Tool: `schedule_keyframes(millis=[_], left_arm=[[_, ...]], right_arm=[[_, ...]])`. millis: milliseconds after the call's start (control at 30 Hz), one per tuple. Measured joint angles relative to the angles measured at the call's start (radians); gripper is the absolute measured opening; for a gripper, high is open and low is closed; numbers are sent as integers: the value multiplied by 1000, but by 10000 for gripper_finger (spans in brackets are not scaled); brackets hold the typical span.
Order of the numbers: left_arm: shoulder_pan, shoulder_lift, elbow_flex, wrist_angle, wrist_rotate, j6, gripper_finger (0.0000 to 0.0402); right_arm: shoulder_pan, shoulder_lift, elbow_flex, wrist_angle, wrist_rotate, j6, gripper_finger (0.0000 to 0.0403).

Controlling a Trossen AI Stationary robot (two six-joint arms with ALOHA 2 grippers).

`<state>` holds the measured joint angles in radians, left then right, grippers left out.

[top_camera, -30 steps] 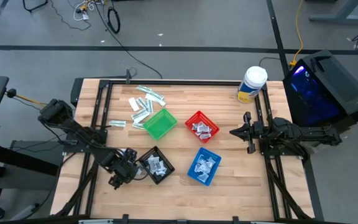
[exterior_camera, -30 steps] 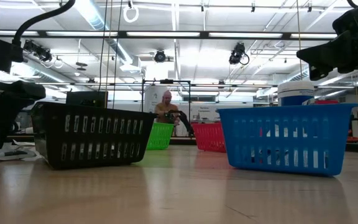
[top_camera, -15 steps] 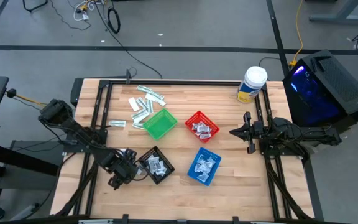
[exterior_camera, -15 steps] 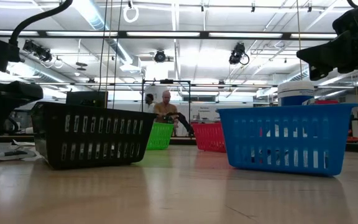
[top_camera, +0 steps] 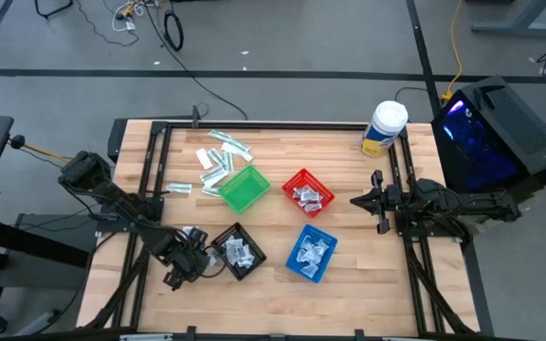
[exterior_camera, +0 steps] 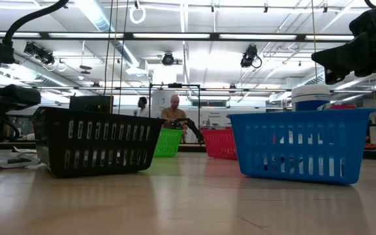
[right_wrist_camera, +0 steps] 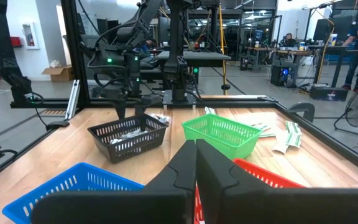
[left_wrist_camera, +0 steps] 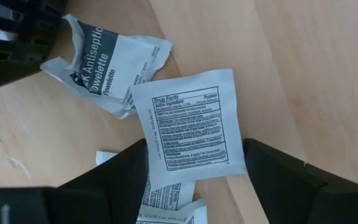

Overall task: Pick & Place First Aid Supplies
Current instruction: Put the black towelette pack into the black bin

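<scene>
Down by the black basket (top_camera: 238, 252), left gripper (left_wrist_camera: 194, 177) is straddling a flat sachet (left_wrist_camera: 190, 127), fingers apart, long axis running between them.

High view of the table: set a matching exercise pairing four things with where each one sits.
Things:
1. black basket
2. green basket
3. white-lidded tub
4. blue basket

Places:
A. far right corner of the table
B. beside the left gripper
C. next to the loose strips
D. near edge, in front of the red basket

Pairs: 1-B, 2-C, 3-A, 4-D
</scene>
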<state>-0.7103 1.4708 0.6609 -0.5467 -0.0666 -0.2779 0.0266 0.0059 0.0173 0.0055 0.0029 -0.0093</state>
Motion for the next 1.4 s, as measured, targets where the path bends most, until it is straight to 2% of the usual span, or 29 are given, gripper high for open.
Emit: schedule_keyframes(millis=[367,667,1400], left_arm=[[-1,0,0,5,0,0,261],[-1,0,0,5,3,0,232],[-78,2,97,-41,27,0,236]], right_arm=[[0,0,0,0,0,0,13],[0,0,0,0,0,0,13],[0,0,0,0,0,0,13]])
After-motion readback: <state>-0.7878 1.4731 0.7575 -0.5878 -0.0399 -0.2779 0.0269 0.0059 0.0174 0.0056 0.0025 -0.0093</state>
